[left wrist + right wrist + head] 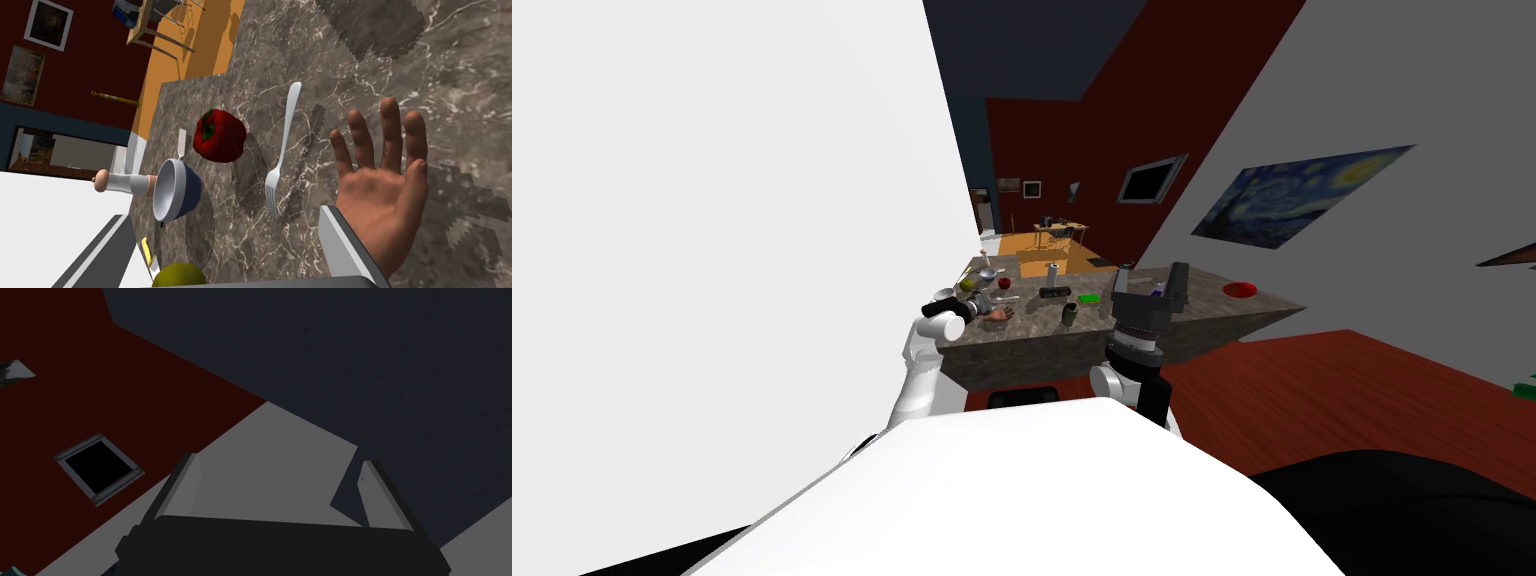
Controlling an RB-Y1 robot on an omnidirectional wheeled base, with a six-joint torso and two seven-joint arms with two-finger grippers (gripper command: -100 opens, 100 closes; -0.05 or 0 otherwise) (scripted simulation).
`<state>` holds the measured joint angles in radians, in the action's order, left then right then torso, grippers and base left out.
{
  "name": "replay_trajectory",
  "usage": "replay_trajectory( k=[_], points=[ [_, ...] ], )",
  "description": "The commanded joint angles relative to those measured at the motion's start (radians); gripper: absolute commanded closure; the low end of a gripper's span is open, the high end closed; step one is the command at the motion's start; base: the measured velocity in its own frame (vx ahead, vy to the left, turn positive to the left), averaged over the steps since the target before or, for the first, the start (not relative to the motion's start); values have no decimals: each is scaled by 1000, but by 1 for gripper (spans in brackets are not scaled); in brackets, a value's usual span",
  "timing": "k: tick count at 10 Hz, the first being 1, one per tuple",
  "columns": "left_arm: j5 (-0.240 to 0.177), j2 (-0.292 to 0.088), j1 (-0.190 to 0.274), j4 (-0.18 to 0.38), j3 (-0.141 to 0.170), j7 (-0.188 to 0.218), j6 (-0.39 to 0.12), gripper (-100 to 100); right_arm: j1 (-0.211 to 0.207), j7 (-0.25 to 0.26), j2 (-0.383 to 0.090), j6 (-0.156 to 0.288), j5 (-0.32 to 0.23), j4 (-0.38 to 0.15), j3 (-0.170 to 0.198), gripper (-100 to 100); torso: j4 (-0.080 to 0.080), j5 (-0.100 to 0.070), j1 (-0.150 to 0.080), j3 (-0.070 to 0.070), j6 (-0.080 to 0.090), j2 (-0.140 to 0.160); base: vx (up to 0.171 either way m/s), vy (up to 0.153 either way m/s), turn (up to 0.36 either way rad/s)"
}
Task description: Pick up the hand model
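The left gripper (222, 214) is low over the marble table (350, 60) with its fingers spread wide, but the gap is lined up on the wrong thing. The hand model (385, 185) lies palm up on the table outside the gap, past one finger (341, 245). That finger sits over the model's wrist end, and I cannot tell whether it touches. What lies ahead between the fingers is a fork (283, 150), with a red pepper (220, 136) and a bowl (176, 190) further ahead toward the other finger. A yellow-green fruit (178, 276) sits close to the gripper's base. Closing from here would likely clamp on the fork or on nothing. Coming lower could press the near finger onto the wrist and skid the model away. A sideways shift to centre on the palm could drag the fork along or nudge the fruit into a roll. The right gripper (1152, 272) is raised beside the table, its fingers apart and empty.
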<state>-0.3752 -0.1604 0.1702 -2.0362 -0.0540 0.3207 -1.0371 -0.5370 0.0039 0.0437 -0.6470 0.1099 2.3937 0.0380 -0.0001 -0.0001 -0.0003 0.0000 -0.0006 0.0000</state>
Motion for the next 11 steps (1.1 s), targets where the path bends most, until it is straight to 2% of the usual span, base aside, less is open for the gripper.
replay_trajectory(
  k=[1, 7, 11],
  points=[
    [16, -8, 6, 16, 2, -16, -13, -100, 0, 0, 0, 0, 0, 0, 0, 0, 0, 0, 0, 0, 0, 0, -1, -32, 61],
    [53, -36, 22, 52, 13, -44, -53, -100, 0, 0, 0, 0, 0, 0, 0, 0, 0, 0, -2, 0, 0, 0, 0, -34, 6],
    [62, -44, 25, 62, 15, -49, -63, -100, 0, 0, 0, 0, 0, 0, 0, 0, 0, 0, -1, 0, 0, 0, 0, -27, 12]
  ],
)
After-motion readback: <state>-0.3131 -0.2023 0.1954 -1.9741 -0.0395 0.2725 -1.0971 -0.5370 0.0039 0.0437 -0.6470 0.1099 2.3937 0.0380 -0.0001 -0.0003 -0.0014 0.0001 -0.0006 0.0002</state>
